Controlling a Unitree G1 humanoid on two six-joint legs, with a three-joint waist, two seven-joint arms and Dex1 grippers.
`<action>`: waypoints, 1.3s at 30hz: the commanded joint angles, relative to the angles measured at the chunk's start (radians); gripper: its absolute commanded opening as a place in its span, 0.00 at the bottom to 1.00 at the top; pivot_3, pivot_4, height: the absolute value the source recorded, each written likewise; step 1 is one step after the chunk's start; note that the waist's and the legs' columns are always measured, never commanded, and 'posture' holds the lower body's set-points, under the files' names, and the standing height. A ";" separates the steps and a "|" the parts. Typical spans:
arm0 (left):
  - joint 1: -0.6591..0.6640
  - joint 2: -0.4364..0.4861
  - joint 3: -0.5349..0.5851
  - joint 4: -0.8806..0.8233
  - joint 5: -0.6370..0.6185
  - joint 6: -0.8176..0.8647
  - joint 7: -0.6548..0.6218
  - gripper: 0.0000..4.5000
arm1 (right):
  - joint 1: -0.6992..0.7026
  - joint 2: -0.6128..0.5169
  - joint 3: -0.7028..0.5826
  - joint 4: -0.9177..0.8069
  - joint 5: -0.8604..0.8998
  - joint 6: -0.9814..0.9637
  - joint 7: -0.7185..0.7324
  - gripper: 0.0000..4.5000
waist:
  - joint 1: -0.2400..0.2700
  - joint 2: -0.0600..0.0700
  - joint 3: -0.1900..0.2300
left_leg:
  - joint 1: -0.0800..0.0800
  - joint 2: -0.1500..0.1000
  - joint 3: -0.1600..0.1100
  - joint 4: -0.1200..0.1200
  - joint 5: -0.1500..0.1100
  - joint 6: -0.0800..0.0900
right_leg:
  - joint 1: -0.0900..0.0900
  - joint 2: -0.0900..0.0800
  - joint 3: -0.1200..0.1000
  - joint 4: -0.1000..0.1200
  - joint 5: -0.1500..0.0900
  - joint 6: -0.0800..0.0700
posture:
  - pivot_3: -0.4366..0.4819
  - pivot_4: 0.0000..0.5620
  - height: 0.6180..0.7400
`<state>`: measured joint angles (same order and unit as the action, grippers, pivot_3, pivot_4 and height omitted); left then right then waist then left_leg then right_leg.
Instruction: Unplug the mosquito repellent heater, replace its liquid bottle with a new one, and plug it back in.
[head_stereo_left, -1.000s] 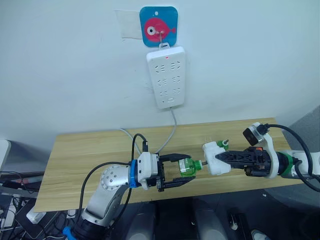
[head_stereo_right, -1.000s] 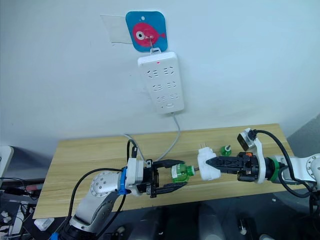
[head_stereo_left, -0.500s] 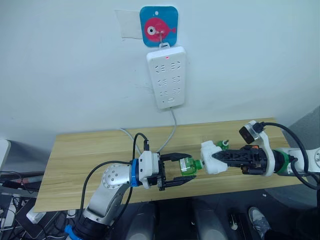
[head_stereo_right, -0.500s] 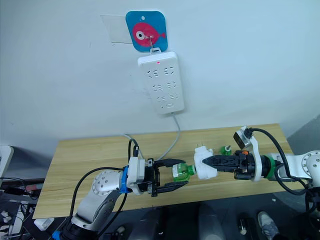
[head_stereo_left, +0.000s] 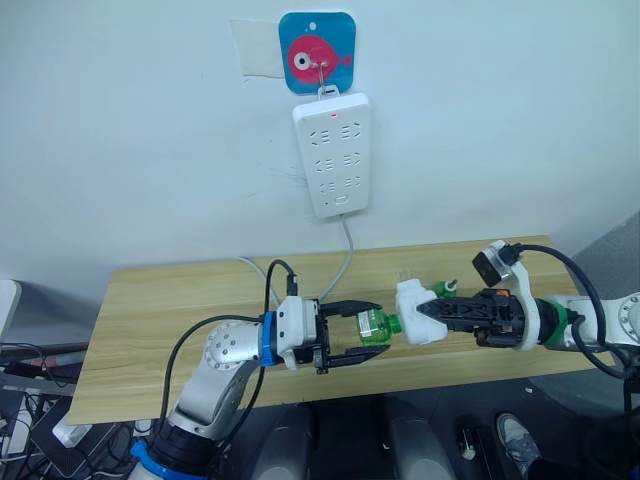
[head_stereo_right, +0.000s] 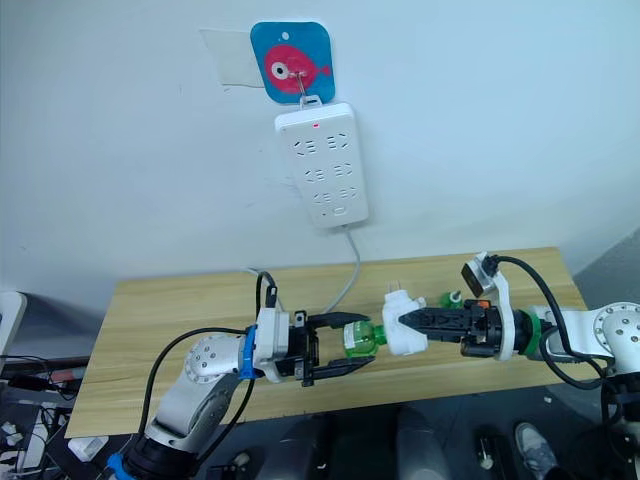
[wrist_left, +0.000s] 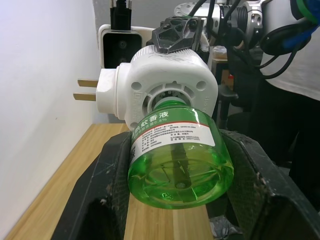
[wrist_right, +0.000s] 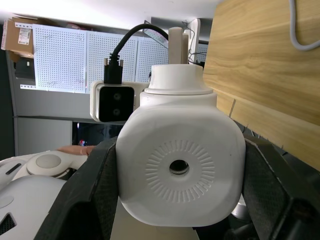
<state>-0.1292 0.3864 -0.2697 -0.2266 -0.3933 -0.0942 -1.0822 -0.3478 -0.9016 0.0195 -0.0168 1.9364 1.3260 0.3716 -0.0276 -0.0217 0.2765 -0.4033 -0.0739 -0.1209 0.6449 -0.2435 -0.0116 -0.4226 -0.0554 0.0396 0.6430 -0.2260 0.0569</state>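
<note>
A green liquid bottle (wrist_left: 180, 165) lies sideways above the table's front, with my left gripper (head_stereo_left: 371, 331) shut on its body. The white mosquito repellent heater (head_stereo_left: 414, 300) is held from the right by my right gripper (head_stereo_left: 430, 311), which is shut on its shell. The bottle's neck sits in the heater's round socket (wrist_left: 170, 97). Two metal prongs (wrist_left: 86, 90) stick out from the heater's side, free of any socket. The heater's vent hole (wrist_right: 179, 167) faces the right wrist camera. Another small green bottle (head_stereo_left: 447, 288) stands on the table behind the heater.
A long white power strip (head_stereo_left: 333, 153) hangs on the wall from a blue fish hook (head_stereo_left: 318, 55), its red light on. Its grey cable (head_stereo_left: 345, 255) drops to the wooden table (head_stereo_left: 170, 300).
My right gripper has carried the heater to the left until its socket met the bottle's neck. The left gripper with the bottle has barely moved.
</note>
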 joint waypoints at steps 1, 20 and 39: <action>0.004 -0.012 -0.034 -0.028 0.003 -0.006 -0.008 0.50 | -0.022 0.019 0.001 -0.074 0.036 -0.004 0.009 0.65 | 0.000 0.000 0.000 | 0.000 0.000 0.000 0.000 0.000 0.000 | 0.000 0.000 0.000 0.000 0.000 0.000 | 0.44 0.48 1.00; -0.009 -0.028 -0.034 -0.014 0.007 -0.020 -0.027 0.50 | -0.018 -0.004 0.029 -0.129 0.036 -0.025 0.011 0.65 | 0.000 0.000 0.000 | 0.000 0.000 0.000 0.000 0.000 0.000 | 0.000 0.000 -0.001 0.000 0.000 0.000 | 0.44 0.45 1.00; 0.002 -0.014 -0.035 -0.007 0.020 -0.029 -0.019 0.50 | -0.014 0.043 0.038 -0.169 0.036 -0.056 -0.018 1.00 | -0.001 0.000 0.000 | 0.000 0.000 0.000 0.000 0.000 0.000 | 0.000 0.000 0.000 0.000 0.000 0.000 | 0.44 0.46 1.00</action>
<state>-0.1301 0.3691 -0.3055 -0.2226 -0.3746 -0.1168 -1.1048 -0.3579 -0.8543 0.0654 -0.1443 1.9282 1.2655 0.3257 -0.0287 -0.0217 0.2764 -0.4036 -0.0740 -0.1211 0.6451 -0.2435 -0.0116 -0.4229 -0.0554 0.0391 0.6430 -0.2256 0.0565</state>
